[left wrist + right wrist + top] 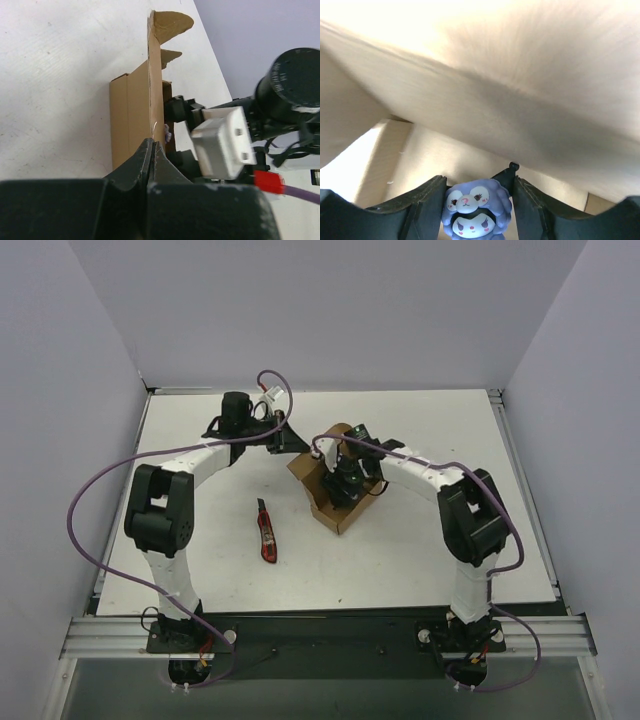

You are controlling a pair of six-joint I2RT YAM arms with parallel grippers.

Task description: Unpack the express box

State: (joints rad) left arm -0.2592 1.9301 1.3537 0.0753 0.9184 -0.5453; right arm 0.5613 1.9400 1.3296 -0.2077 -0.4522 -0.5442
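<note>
Right pincer (476, 182): clamped on purple toy (476, 212) deep inside express box (330, 512), pads against both sides of rounded head; firmness not judgeable. Left pincer (152, 150): clenched, tips at edge of upright box wall; cannot tell whether pinching cardboard or merely beside it. Box: lies open in middle of table (420, 540), flaps out, near utility knife (265, 532) but apart from it, right arm reaching in from above. Risks, by judgement: slip of toy on lift, owing to curved head and purchase near fingertips only; snag of toy or fingers on cardboard close overhead on way out, dragging or tipping box, worse without real hold by left pincer; tear of thin wall under too hard a pull.
</note>
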